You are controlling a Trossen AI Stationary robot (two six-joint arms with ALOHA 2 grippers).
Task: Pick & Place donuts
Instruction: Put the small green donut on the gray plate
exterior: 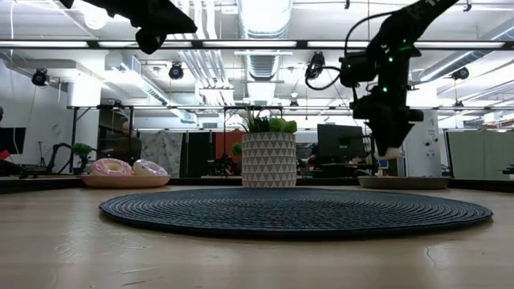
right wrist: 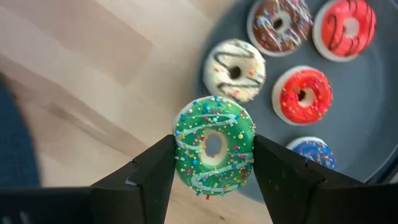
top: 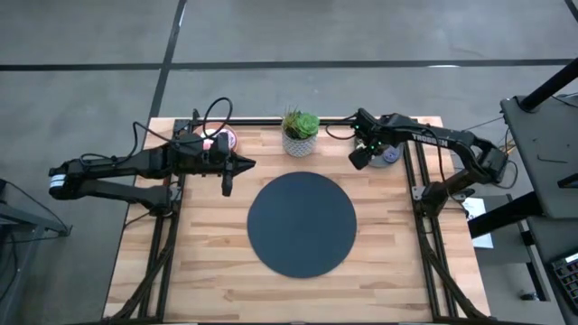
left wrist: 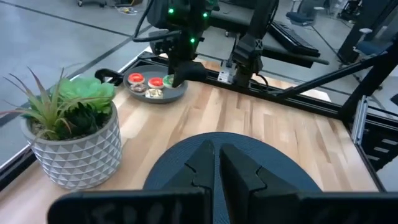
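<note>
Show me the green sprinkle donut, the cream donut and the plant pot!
Green sprinkled toy donut [right wrist: 214,147], right wrist view: its frosted ring.
Cream toy donut with dark drizzle [right wrist: 236,70], right wrist view: its icing.
White patterned plant pot [exterior: 269,160], low view: its front wall.

No legible text, label, brand, number or sign is found in any view. Pale lettering on the dark right arm [top: 433,137] in the high view cannot be read.

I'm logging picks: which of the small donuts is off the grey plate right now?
The green sprinkled donut: it is clamped between the right gripper's fingers above the plate's edge, while the brown, cream, two red and blue ones lie on the plate.
</note>
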